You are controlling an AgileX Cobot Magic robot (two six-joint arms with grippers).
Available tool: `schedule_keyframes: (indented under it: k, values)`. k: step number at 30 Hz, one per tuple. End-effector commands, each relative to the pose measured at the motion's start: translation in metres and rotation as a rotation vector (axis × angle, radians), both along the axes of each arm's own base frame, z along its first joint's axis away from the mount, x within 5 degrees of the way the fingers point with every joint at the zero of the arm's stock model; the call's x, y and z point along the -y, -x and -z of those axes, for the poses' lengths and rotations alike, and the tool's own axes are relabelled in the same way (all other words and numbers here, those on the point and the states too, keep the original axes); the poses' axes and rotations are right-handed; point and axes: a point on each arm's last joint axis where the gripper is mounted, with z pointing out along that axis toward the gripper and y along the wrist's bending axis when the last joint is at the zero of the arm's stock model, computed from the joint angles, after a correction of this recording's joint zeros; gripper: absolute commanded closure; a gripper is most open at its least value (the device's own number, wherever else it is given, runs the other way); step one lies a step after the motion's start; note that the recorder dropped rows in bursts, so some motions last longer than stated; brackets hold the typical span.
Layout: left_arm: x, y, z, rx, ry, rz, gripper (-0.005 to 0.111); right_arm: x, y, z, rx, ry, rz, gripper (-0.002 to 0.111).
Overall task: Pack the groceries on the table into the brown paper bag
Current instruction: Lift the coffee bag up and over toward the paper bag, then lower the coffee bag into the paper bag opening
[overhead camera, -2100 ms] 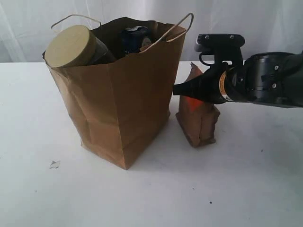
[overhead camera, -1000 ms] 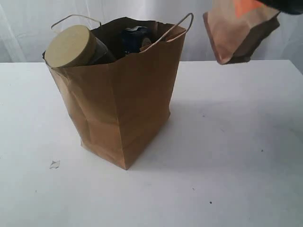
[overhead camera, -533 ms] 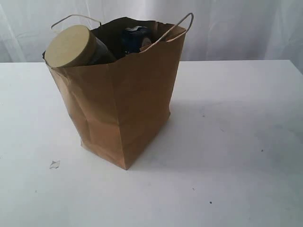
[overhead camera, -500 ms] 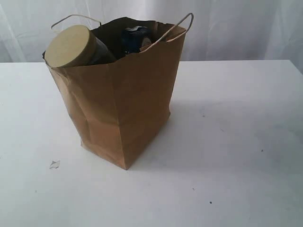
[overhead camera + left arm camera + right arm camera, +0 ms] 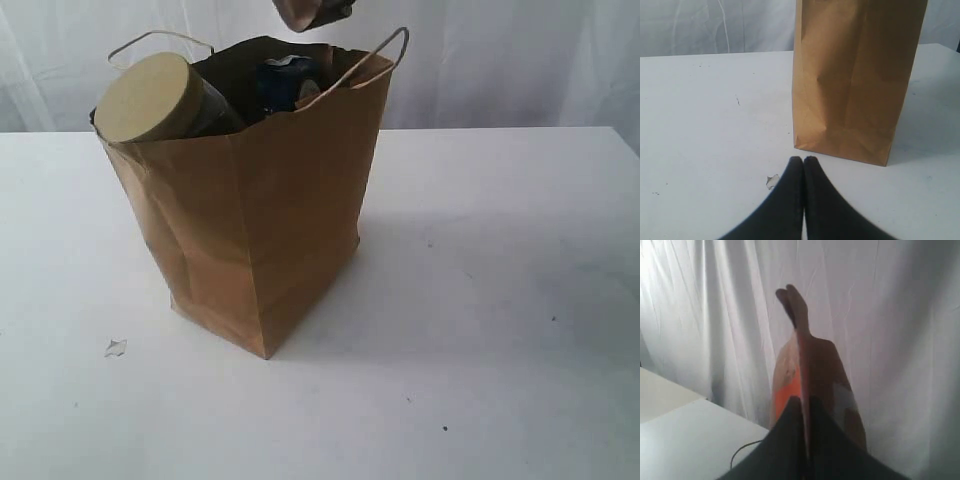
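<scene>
The brown paper bag (image 5: 250, 200) stands on the white table (image 5: 500, 300), its mouth open, with a tan-lidded jar (image 5: 150, 97) and a dark blue item (image 5: 288, 80) poking out of the top. Just above the bag's mouth, at the top edge of the exterior view, hangs the bottom of the brown pouch (image 5: 312, 12). In the right wrist view my right gripper (image 5: 804, 400) is shut on that pouch (image 5: 815, 370), whose orange-red label shows. My left gripper (image 5: 803, 161) is shut and empty, low over the table, a short way in front of the bag's base (image 5: 855, 90).
A small scrap of paper (image 5: 115, 347) lies on the table left of the bag, also beside my left fingertips in the left wrist view, scrap (image 5: 772, 181). A white curtain (image 5: 520, 60) hangs behind the table.
The pouch went from the table right of the bag up out of view, and now its bottom shows at the top edge above the bag's mouth. The left gripper stays still.
</scene>
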Motion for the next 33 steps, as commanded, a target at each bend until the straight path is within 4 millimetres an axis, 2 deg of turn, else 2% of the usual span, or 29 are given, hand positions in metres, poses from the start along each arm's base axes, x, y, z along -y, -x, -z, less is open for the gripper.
schedule_keyframes:
  k: [1, 6, 11, 20, 28, 33]
  values:
    - [0.000, 0.000, 0.001, 0.000, 0.002, -0.002, 0.107, -0.018, 0.005, 0.002, 0.006, 0.009, -0.080, 0.108]
    - [0.000, 0.000, 0.001, 0.000, 0.002, -0.002, 0.107, -0.035, 0.004, 0.015, -0.006, 0.077, -0.091, 0.108]
    - [0.000, 0.000, 0.001, 0.000, 0.002, -0.002, 0.107, -0.041, -0.001, 0.026, -0.016, 0.134, -0.071, 0.108]
    - [0.000, 0.000, 0.001, 0.000, 0.002, -0.002, 0.107, -0.029, -0.014, 0.031, -0.068, 0.155, 0.114, 0.108]
    - [0.000, 0.000, 0.001, 0.000, 0.002, -0.002, 0.107, -0.032, -0.019, 0.059, -0.118, 0.226, 0.121, 0.108]
    - [0.000, 0.000, 0.001, 0.000, 0.002, -0.002, 0.107, -0.038, -0.017, 0.061, -0.128, 0.199, 0.049, 0.108]
